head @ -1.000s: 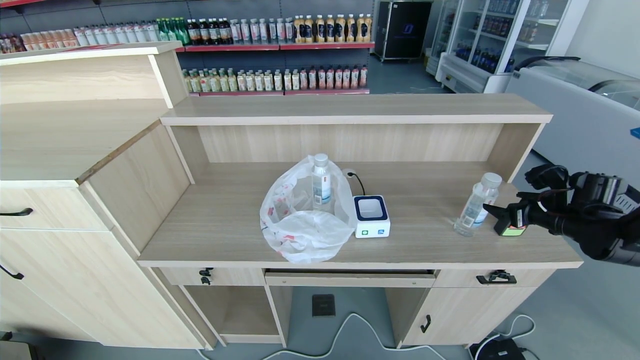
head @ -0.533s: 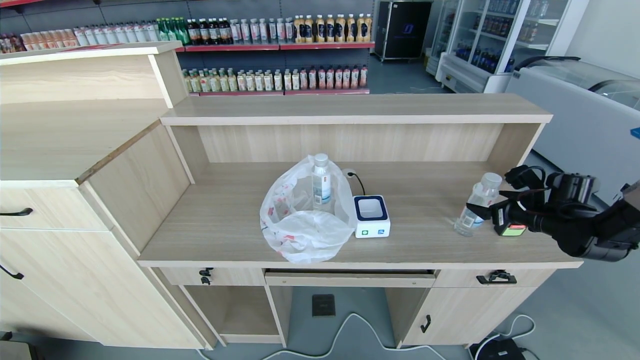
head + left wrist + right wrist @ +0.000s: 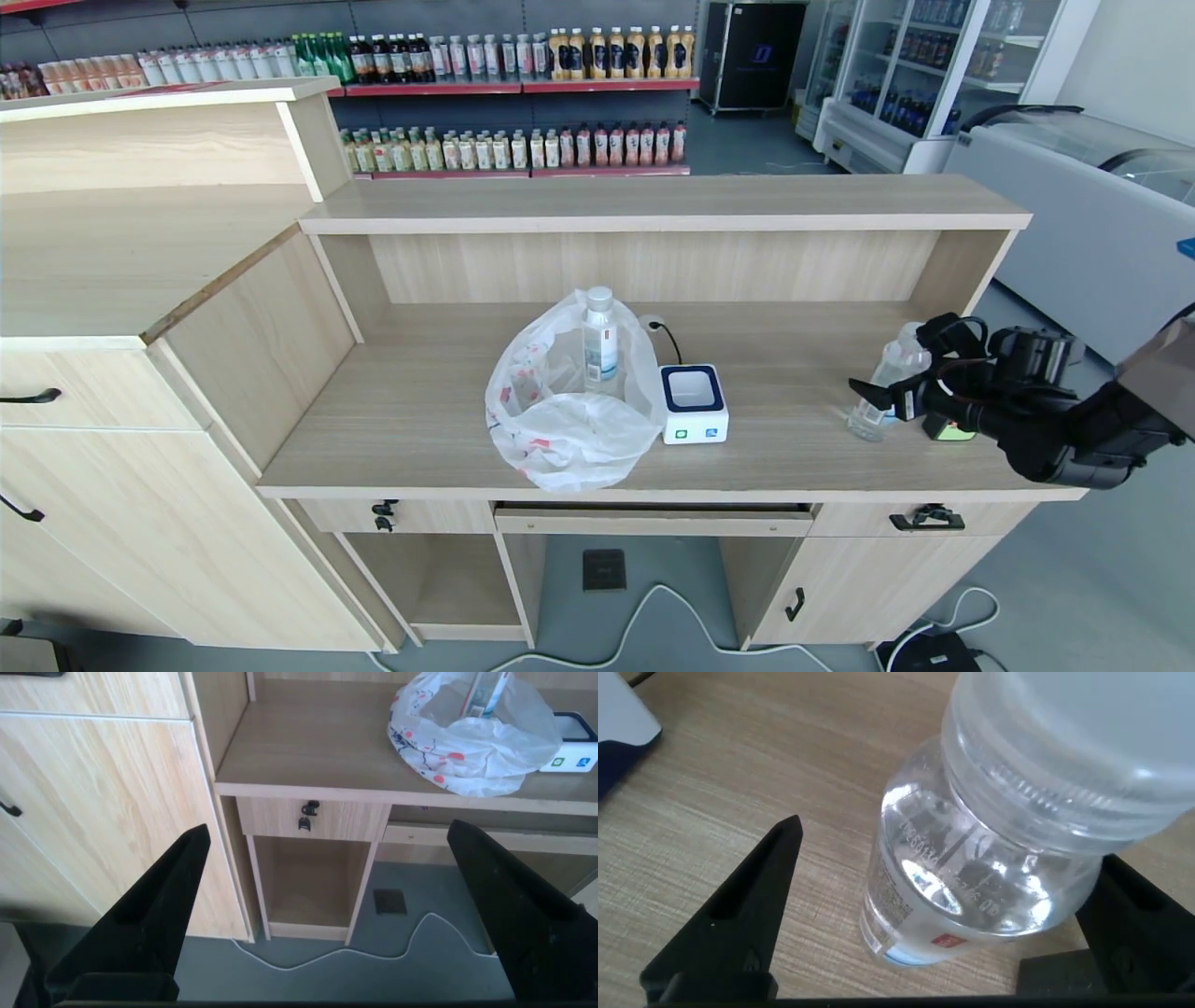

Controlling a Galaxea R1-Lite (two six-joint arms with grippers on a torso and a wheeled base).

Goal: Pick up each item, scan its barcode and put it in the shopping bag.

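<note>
A shop: shelves of bottled drinks (image 3: 523, 89), glass-door fridges (image 3: 920, 75), a wooden checkout counter (image 3: 794, 453) with a scanner (image 3: 694, 403).

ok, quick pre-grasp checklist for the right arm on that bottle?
1. Right gripper open: ok.
2. Water bottle standing on the counter, between the gripper's fingers: ok.
3. Scanner top uncovered: ok.
4. Shopping bag mouth open, room beside the second bottle inside: ok.
5. Where the water bottle's barcode faces: cannot tell.

Head overview; right wrist near bottle (image 3: 971, 882)
</note>
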